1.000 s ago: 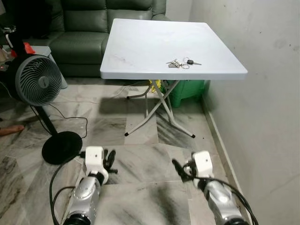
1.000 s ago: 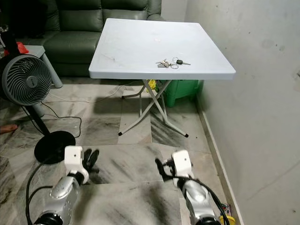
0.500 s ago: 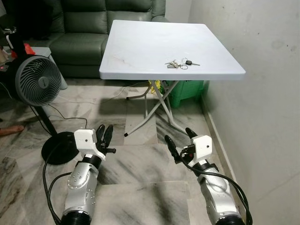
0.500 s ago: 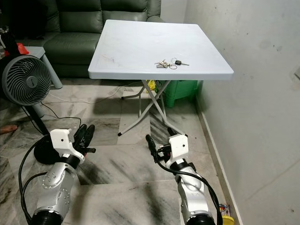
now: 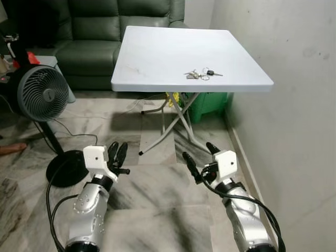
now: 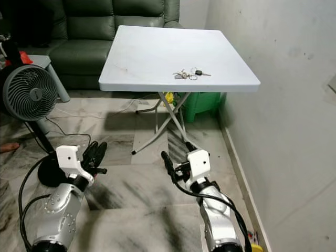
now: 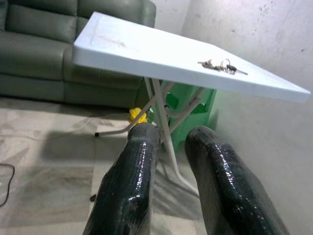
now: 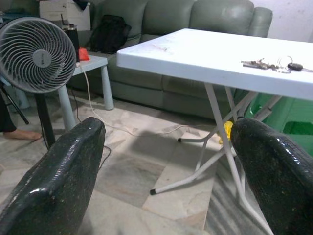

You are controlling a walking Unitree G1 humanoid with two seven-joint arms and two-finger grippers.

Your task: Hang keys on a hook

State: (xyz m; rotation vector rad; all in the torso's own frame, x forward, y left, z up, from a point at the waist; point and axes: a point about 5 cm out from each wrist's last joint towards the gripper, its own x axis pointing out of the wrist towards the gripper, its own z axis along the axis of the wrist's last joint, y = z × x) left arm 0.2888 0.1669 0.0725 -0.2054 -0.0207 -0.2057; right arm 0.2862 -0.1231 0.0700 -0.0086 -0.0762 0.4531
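A bunch of keys [image 5: 202, 74] lies on the white folding table [image 5: 157, 52], near its front edge, a little right of the middle. The keys [image 7: 222, 66] also show on the tabletop in the left wrist view, and the keys [image 8: 274, 64] in the right wrist view. Both arms are held at about tabletop height, well short of the table. My left gripper [image 5: 117, 153] has its fingers [image 7: 132, 166] nearly together with nothing between them. My right gripper [image 5: 199, 154] is spread wide and empty, its fingers [image 8: 68, 166] far apart.
A standing fan [image 5: 42, 94] with a floor cable is on the left, beside a small side table [image 5: 50, 58]. A green sofa [image 5: 94, 31] is behind the table, a green bin [image 5: 210, 102] under it. A wall [image 5: 294, 105] runs along the right. A person's foot [image 5: 13, 149] is at the far left.
Both arms have risen and reached forward toward the table. The right gripper's fingers have spread apart. The camera has shifted slightly.
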